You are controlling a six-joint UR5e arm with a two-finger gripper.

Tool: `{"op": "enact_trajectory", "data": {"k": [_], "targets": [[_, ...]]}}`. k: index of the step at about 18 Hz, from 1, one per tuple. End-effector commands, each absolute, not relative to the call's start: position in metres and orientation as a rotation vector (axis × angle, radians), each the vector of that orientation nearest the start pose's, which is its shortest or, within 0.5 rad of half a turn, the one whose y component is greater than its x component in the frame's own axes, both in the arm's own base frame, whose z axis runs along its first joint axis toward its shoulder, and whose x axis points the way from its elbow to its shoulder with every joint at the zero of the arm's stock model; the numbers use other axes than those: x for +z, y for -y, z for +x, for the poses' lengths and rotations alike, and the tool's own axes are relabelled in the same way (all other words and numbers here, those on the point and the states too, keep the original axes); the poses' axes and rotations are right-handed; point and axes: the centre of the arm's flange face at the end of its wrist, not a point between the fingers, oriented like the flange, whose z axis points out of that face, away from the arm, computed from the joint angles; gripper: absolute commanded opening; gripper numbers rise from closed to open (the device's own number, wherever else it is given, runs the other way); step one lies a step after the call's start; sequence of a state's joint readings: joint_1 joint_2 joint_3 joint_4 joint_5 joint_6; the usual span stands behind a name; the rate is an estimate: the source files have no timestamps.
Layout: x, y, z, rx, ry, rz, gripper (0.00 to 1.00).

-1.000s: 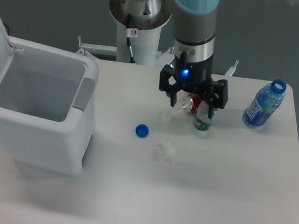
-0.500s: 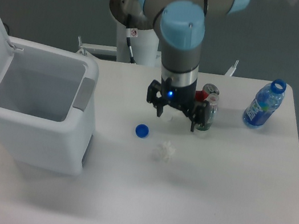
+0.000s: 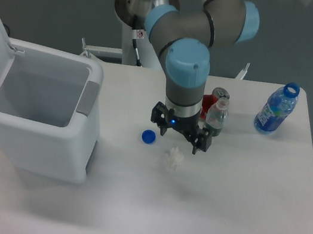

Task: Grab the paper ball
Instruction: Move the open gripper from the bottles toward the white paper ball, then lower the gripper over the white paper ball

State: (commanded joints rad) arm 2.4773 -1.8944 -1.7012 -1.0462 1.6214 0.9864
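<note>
Gripper [image 3: 178, 139] moved forward since earlier frame, now still well above paper ball [image 3: 173, 156], fingers spread wide. One blue cap [image 3: 149, 136], two bottles, one can, one bin [image 3: 42, 109].

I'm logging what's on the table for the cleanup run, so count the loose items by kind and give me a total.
Paper ball: 1
Blue bottle cap: 1
Bottles: 2, the blue bottle and the small clear bottle
Red can: 1
White bin: 1
Total: 6
</note>
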Motion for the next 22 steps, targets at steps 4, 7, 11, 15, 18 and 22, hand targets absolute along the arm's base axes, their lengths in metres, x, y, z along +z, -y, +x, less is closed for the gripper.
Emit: {"op": "enact_trajectory", "data": {"k": [4, 7, 11, 15, 18, 22], "targets": [[0.284, -0.46, -0.405, 0.038, -0.067, -3.105, 1.0], [0.266, -0.458, -0.408, -0.025, -0.05, -3.104, 1.0], [0.241, -0.46, -0.409, -0.076, -0.054, -3.129, 1.0], [0.229, -0.46, -0.411, -0.082, -0.065, -3.159, 1.0], [0.224, -0.46, -0.412, -0.084, -0.07, -3.171, 1.0], [0.22, -0.463, -0.416, -0.087, -0.075, -3.171, 1.0]]}}
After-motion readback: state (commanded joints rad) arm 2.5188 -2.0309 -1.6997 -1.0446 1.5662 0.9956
